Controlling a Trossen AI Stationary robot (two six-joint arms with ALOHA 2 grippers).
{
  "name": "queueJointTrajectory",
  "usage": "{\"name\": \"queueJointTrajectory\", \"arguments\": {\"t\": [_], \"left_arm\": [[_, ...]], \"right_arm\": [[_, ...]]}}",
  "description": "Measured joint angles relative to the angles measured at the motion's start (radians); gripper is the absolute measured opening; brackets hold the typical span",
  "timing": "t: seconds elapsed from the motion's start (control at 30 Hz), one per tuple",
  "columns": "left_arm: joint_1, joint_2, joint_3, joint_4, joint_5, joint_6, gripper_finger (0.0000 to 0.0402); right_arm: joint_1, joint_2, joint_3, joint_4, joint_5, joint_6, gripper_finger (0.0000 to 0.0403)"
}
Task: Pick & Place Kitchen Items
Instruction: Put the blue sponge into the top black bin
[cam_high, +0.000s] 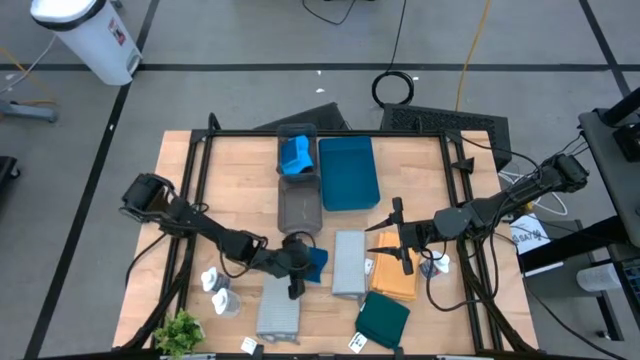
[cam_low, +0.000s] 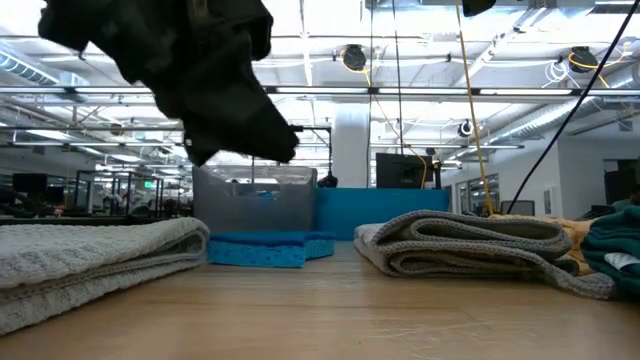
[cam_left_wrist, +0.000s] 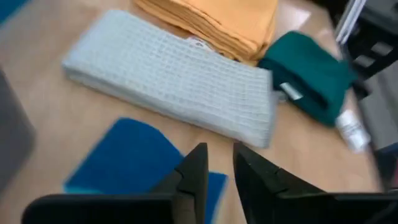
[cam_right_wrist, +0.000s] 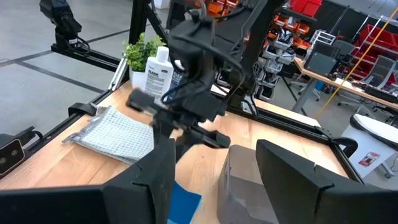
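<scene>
A flat blue sponge (cam_high: 316, 262) lies on the table in front of the grey tray; it also shows in the low view (cam_low: 262, 250). My left gripper (cam_high: 303, 264) hangs over the sponge (cam_left_wrist: 124, 155), its fingers (cam_left_wrist: 198, 167) a narrow gap apart and empty. The low view shows it (cam_low: 200, 70) well above the table. My right gripper (cam_high: 385, 240) is half open and empty (cam_right_wrist: 224, 174) above the pale blue cloth (cam_high: 348, 262) and the orange cloth (cam_high: 392, 278), pointing toward the left arm. A second blue sponge (cam_high: 296, 155) lies at the grey tray's far end.
The grey tray (cam_high: 298, 205) and the teal tray (cam_high: 347, 172) stand at the far middle. A grey cloth (cam_high: 278, 310) and a dark teal cloth (cam_high: 382, 320) lie near the front edge. White bottles stand at the left (cam_high: 215, 290) and right (cam_high: 437, 265). A green plant (cam_high: 180, 330) stands at the front left.
</scene>
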Motion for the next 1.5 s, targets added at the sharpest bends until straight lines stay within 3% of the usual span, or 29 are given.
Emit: {"name": "queueJointTrajectory", "arguments": {"t": [0.13, 0.33, 0.57, 0.8, 1.0, 1.4, 1.5], "left_arm": [[-0.017, -0.011, 0.001, -0.112, 0.035, -0.175, 0.0105], [0.013, 0.004, 0.001, -0.276, 0.008, -0.365, 0.0157], [0.043, 0.059, 0.001, -0.242, 0.059, -0.374, 0.0206], [0.048, 0.098, 0.004, -0.169, 0.104, -0.329, 0.0211], [0.054, 0.1, 0.004, -0.179, 0.114, -0.329, 0.0174], [0.077, 0.101, 0.003, -0.219, 0.168, -0.316, 0.0025], [0.087, 0.101, 0.003, -0.203, 0.177, -0.27, 0.0009]], "right_arm": [[0.0, 0.0, 0.0, 0.0, 0.0, 0.0, 0.0196], [0.0, 0.0, 0.0, 0.002, 0.0, 0.0, 0.0196], [0.0, 0.0, 0.0, 0.002, 0.0, 0.0, 0.0196], [0.0, 0.0, 0.0, 0.001, 0.0, 0.007, 0.0196], [0.0, 0.0, 0.0, 0.002, 0.0, 0.018, 0.0196], [0.0, 0.0, 0.0, 0.001, 0.0, 0.018, 0.0196], [0.0, 0.0, 0.0, 0.001, 0.0, 0.018, 0.0196]]}}
